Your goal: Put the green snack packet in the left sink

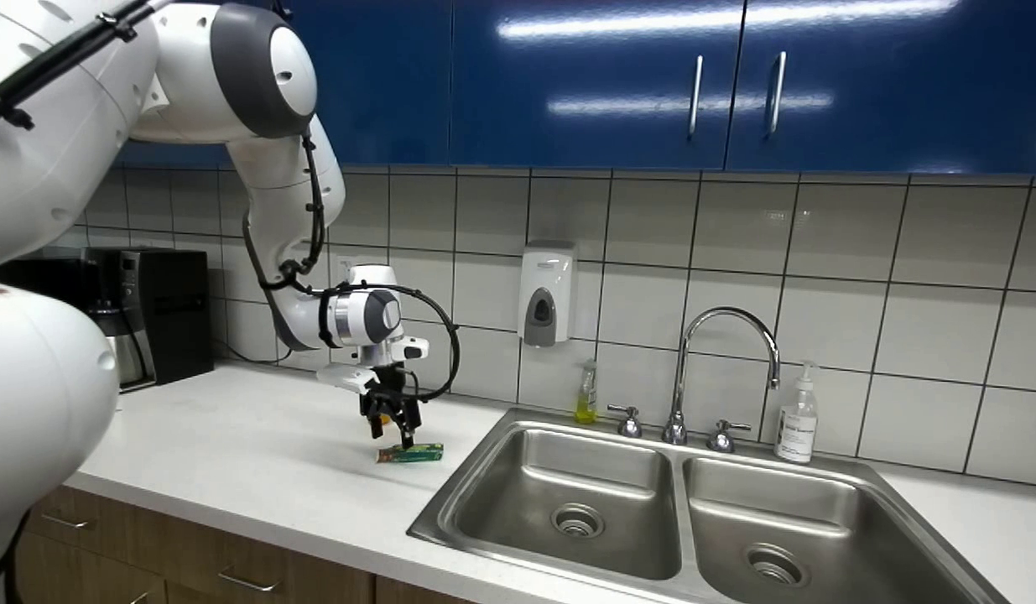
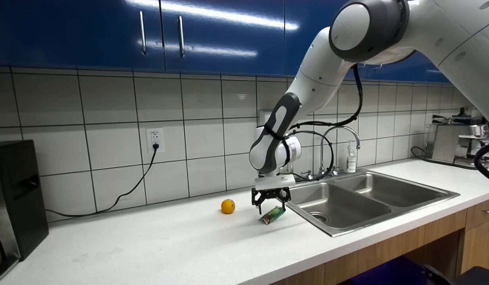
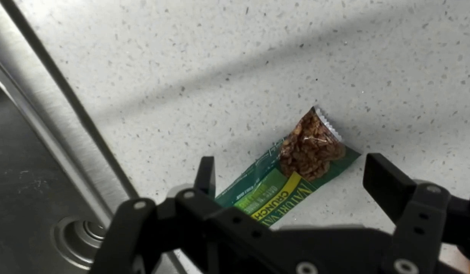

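The green snack packet [image 1: 413,454] lies flat on the white counter beside the sink. It also shows in an exterior view [image 2: 273,215] and in the wrist view [image 3: 265,194], where the gripper covers its lower-left end. My gripper [image 1: 392,439] is open, pointing down just above the packet. In the wrist view its fingers [image 3: 290,167] are wide apart, with part of the packet between and beyond them; nothing is held. The left sink [image 1: 559,474] is right of the gripper in that exterior view. It also shows in another exterior view [image 2: 339,206] and along the wrist view's left edge [image 3: 21,171].
An orange [image 2: 228,206] sits on the counter near the gripper. The sink's raised rim [image 1: 471,470] lies between packet and basin. A faucet [image 1: 684,377], a yellow-green bottle [image 1: 585,394] and a pump bottle [image 1: 798,424] stand behind the basins. A black coffee machine [image 1: 165,310] stands at the counter's far end.
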### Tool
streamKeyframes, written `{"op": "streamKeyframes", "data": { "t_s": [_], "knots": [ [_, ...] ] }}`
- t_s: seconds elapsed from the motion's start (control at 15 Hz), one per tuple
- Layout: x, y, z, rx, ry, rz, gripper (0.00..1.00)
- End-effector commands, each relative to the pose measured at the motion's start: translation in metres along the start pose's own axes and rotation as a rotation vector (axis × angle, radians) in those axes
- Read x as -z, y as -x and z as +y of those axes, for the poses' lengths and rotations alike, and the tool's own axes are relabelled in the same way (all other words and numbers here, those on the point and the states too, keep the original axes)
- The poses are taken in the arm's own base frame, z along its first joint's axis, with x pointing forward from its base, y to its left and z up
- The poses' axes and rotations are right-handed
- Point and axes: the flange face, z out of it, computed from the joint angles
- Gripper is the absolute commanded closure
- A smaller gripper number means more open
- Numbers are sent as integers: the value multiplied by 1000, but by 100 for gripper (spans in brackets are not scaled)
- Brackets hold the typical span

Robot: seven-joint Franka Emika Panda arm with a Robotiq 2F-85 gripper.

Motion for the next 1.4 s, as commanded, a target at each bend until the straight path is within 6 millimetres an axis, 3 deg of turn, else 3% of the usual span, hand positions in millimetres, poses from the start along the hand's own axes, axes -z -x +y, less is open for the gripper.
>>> {"op": "streamKeyframes", "data": {
  "t_s": [0.0, 0.6, 1.33],
  "knots": [
    [-4, -11, -4, -96, 25, -12, 0],
    [-19, -36, 3, -285, 30, -10, 0],
    [-33, -54, 13, -394, 57, -23, 0]
  ]
}}
